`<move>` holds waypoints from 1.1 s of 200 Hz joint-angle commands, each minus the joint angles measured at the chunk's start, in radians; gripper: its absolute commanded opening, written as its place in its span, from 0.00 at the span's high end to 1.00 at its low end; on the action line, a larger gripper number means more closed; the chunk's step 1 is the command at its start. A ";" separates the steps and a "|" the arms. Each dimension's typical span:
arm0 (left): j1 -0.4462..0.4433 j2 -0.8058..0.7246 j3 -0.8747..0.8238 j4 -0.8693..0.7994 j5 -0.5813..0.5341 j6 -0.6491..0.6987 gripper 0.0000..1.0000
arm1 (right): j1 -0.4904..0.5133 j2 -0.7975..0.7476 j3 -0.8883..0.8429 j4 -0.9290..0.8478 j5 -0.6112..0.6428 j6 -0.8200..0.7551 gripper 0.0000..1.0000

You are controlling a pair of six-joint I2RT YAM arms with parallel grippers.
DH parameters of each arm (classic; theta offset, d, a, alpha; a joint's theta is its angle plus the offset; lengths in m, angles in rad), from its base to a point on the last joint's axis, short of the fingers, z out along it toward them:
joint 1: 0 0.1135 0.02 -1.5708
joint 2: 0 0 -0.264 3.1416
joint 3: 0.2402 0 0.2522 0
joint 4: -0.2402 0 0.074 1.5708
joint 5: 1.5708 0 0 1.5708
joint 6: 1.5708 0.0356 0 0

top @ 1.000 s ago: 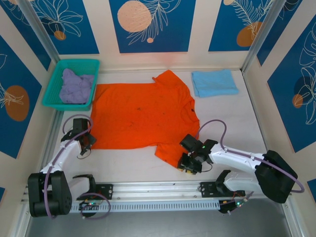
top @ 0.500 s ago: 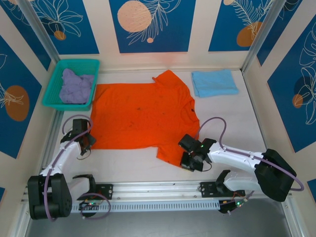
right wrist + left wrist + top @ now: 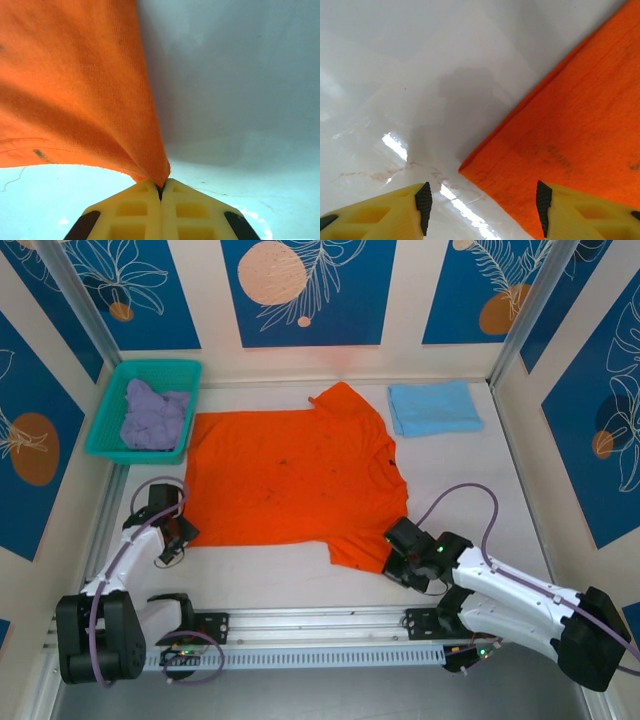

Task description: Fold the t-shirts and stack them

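Top external view, starting at the far left corner of the white tabletop (image 3: 260, 570): a teal mesh basket (image 3: 152, 368) holds the pale lavender t-shirt (image 3: 155, 418), bunched up in a heap. Nearer the camera, the left arm (image 3: 128, 550) reaches forward so that the left jaws sit at the near left corner of the bright orange t-shirt (image 3: 290, 475). That shirt lies spread flat across the middle of the tabletop, its hem toward the basket side and its collar toward the right. In the left wrist view the left jaws are spread wide. The two yellow fingers with black pads (image 3: 424, 205) stand at the bottom edge, the corner of the orange t-shirt (image 3: 570, 125) lies on the glossy tabletop (image 3: 420, 75) ahead of the gap between them, and neither finger touches the cloth. Further right in the top external view, the right arm (image 3: 510, 585) stretches in low from the right, and the right jaws meet the orange t-shirt at its near right edge, on what looks like the near sleeve. In the right wrist view the right jaws are pressed together, pinching a tip of orange cloth (image 3: 75, 90). The cloth draws in to a point between the yellow fingers (image 3: 130, 210) and seems raised a little off the tabletop (image 3: 240, 75), though the close angle makes that hard to judge. At the far right of the tabletop the light blue t-shirt (image 3: 433, 406) lies folded into a neat rectangle, just beside the orange t-shirt's far sleeve and apart from it.
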 commanded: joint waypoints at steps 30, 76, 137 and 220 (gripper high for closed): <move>-0.001 0.066 0.013 -0.003 0.026 -0.012 0.44 | -0.012 -0.046 0.005 -0.081 0.045 0.030 1.00; -0.001 0.142 0.003 0.059 0.078 -0.014 0.49 | -0.014 -0.105 -0.003 -0.101 0.058 0.048 1.00; -0.001 0.171 0.029 0.074 0.043 -0.005 0.80 | -0.015 -0.125 0.003 -0.126 0.073 0.059 1.00; -0.064 0.007 0.009 -0.038 0.071 -0.010 1.00 | 0.011 -0.166 0.059 -0.176 0.127 0.051 1.00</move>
